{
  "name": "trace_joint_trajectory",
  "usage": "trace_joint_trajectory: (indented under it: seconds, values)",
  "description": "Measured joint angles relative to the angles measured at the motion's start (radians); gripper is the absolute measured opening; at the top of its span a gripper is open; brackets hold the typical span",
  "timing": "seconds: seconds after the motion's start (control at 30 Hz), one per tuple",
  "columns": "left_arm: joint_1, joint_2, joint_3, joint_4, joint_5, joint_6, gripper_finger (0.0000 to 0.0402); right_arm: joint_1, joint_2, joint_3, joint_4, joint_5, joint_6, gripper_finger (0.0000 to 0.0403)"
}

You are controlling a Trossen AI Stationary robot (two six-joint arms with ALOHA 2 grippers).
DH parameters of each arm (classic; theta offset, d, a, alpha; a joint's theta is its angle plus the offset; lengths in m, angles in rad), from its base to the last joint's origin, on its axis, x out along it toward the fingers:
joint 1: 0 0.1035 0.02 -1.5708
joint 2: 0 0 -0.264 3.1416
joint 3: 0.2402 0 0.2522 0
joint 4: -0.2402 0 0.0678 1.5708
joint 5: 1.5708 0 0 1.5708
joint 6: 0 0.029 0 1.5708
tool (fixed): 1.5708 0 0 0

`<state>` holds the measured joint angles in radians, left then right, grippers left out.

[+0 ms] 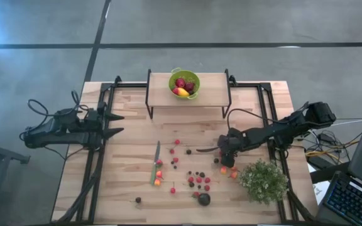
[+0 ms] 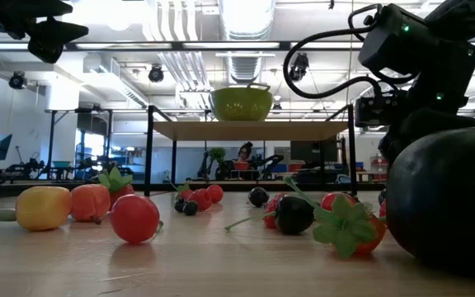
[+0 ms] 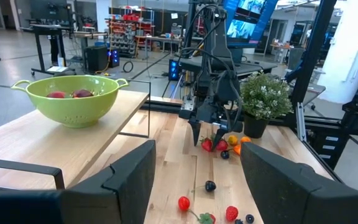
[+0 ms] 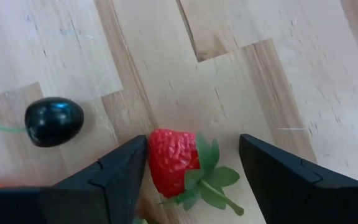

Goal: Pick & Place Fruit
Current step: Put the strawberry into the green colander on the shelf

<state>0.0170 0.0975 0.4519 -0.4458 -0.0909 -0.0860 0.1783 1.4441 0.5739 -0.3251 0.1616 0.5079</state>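
In the high view the right end effector is low over the surface at centre right of the frame, above a small cluster of fruit beside the plant, while the left end effector waits spread at the left edge; a green bowl on the shelf at top centre already holds a few pieces, and more fruit lies scattered at lower centre beside a knife. The low view adds little on the grasp. The left wrist view shows that end effector standing over a strawberry. Only the right wrist view shows the fingers spread either side of the strawberry, one almost touching it, a dark berry left of it. The step looks like the pick; next seems to be closing squarely, then lifting to the bowl.
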Motion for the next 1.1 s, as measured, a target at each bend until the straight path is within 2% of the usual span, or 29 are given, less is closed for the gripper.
trace_joint_trajectory:
  seconds: [0.23, 0.77, 0.93, 1.1]
  values:
    - [0.0, 0.0, 0.0, 0.0, 0.0, 0.0, 0.0241, 0.0, 0.0, 0.0, 0.001, -0.001, -0.003, 0.0249]
    - [0.0, 0.0, 0.0, 0.0, 0.0, 0.0, 0.0241, 0.0, -0.003, 0.0, -0.004, -0.005, 0.008, 0.0123]
    - [0.0, 0.0, 0.0, 0.0, 0.0, 0.0, 0.0241, 0.0, -0.003, 0.0, -0.004, -0.005, 0.012, 0.0121]
    - [0.0, 0.0, 0.0, 0.0, 0.0, 0.0, 0.0241, 0.0, -0.003, 0.0, -0.005, -0.008, 0.012, 0.0144]
